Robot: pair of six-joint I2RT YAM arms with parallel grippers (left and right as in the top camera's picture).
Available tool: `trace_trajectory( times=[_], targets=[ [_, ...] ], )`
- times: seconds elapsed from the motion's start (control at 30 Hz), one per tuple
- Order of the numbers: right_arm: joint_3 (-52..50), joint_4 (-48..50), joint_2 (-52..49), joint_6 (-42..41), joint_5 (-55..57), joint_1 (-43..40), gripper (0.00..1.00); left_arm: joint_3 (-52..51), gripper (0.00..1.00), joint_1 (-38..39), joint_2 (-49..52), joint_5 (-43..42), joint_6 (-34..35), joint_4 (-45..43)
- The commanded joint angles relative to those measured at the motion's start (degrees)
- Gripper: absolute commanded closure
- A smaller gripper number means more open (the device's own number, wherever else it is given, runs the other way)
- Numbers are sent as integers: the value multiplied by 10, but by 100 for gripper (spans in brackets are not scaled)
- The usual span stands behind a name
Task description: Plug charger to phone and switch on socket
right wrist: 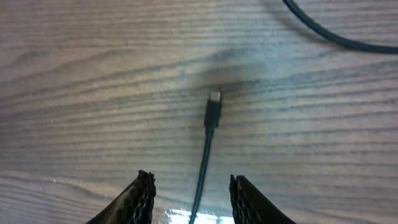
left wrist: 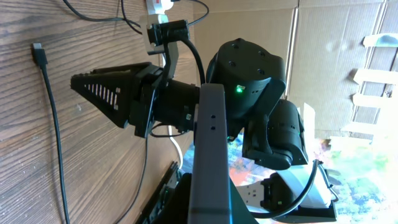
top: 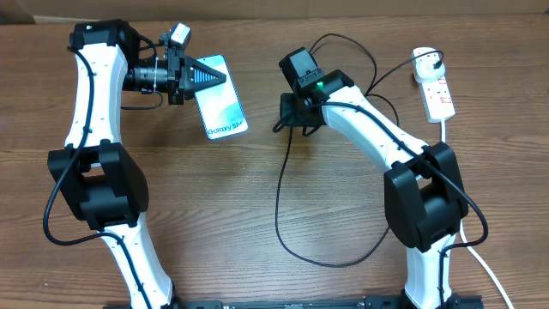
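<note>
The phone (top: 225, 112), screen up with "Galaxy S24" on it, lies at an angle left of centre. My left gripper (top: 204, 77) is turned sideways and shut on the phone's upper end. The left wrist view shows the phone edge-on as a grey bar (left wrist: 211, 143). The charger cable (top: 279, 197) loops across the table. Its black plug (top: 429, 60) sits in the rounded end of the white socket strip (top: 439, 96) at the far right. My right gripper (right wrist: 191, 180) is open just above the table, and the cable runs between its fingers. The small plug tip (right wrist: 214, 107) lies ahead of it.
The socket's thick white cord (top: 480, 266) runs down the right side. A loop of the charger cable (top: 343, 257) lies in the front middle. In the left wrist view, the right gripper (left wrist: 102, 93) is near the plug tip (left wrist: 38, 53). Cardboard (top: 274, 9) walls the back.
</note>
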State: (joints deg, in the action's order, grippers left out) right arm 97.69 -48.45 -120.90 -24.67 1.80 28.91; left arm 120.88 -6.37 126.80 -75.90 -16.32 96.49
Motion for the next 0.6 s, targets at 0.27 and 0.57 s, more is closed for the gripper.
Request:
trace_trajectory(
  times=[0.27, 0.57],
  targets=[
    [9, 30, -48, 0, 9, -5, 66, 8, 96, 4, -6, -29, 18, 3],
    [9, 31, -67, -10, -9, -12, 66, 8, 96, 4, -6, -28, 18, 3]
  ],
)
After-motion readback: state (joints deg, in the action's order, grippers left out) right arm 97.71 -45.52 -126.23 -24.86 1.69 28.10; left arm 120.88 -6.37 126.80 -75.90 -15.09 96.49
